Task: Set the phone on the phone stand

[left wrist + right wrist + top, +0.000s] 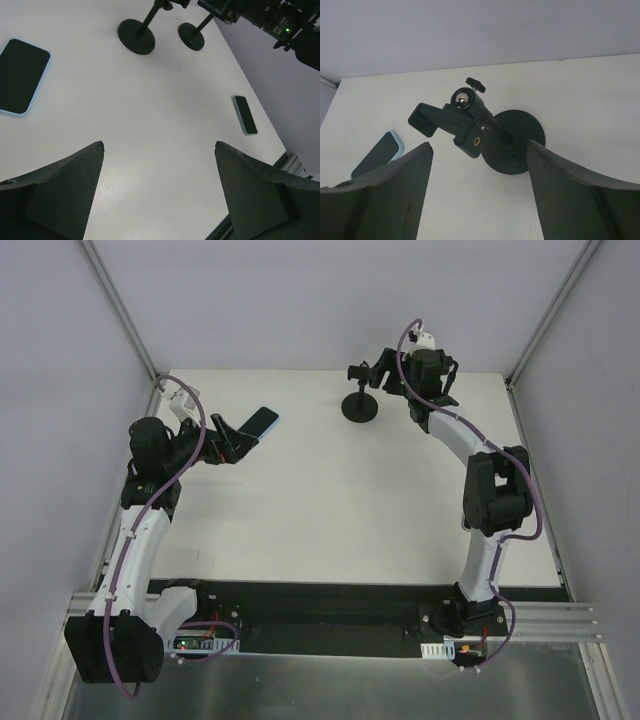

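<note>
The phone (262, 422), with a dark screen and a light blue case, lies flat on the white table. It also shows in the left wrist view (20, 75) and in the right wrist view (380, 155). The black phone stand (360, 406) stands upright at the back, with a round base (512, 142) and an empty clamp (451, 125). My left gripper (238, 437) is open and empty just left of the phone; in its wrist view (159, 145) only bare table lies between its fingers. My right gripper (378, 375) is open and empty, close beside the stand's head (479, 145).
Pale walls enclose the table (330, 510) at the back and sides. In the left wrist view, a second smaller stand base (191, 36) and phone shape (245, 115) appear to the right. The right arm (270, 17) is at the top right.
</note>
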